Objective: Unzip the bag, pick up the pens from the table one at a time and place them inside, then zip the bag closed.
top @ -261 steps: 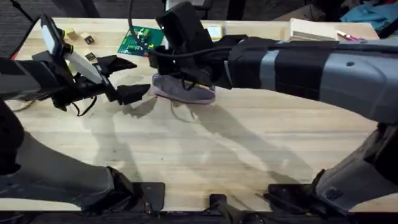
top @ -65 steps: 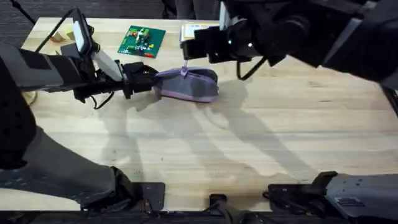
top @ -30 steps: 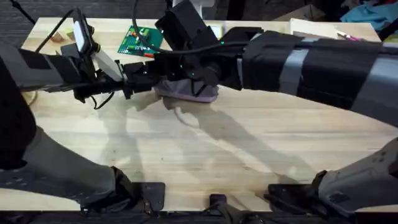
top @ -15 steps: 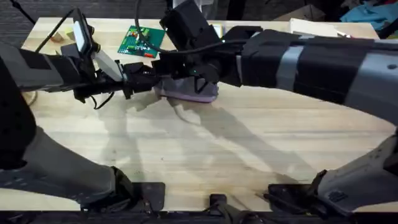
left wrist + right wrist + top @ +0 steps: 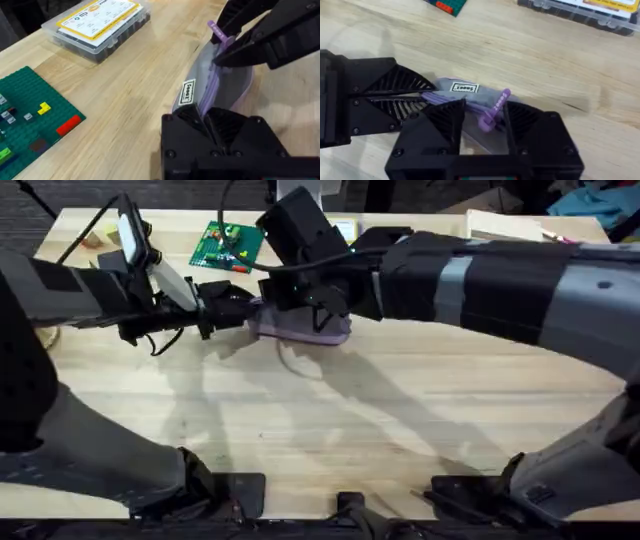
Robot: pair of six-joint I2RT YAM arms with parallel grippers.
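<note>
The lavender bag (image 5: 312, 330) with its grey side lies on the table (image 5: 400, 430) at the back centre. My left gripper (image 5: 238, 305) is shut on the bag's (image 5: 227, 85) left end, by the white label (image 5: 188, 92). My right gripper (image 5: 300, 302) reaches across from the right and hovers over the bag's (image 5: 470, 145) top. Its fingers are slightly open on either side of the upright purple zipper pull (image 5: 493, 112), which also shows between them in the left wrist view (image 5: 218, 33). The zipper looks closed. The pens are at the back right.
A green circuit board (image 5: 228, 244) lies behind the bag at the back left. A clear plastic parts box (image 5: 97, 22) with a yellow label sits behind the bag, partly under my right arm. Small items lie at the back left corner (image 5: 95, 238).
About two seconds ago my right gripper was raised behind the bag; it has come down over the zipper pull. Over the last second it barely moved. The left grip has held.
</note>
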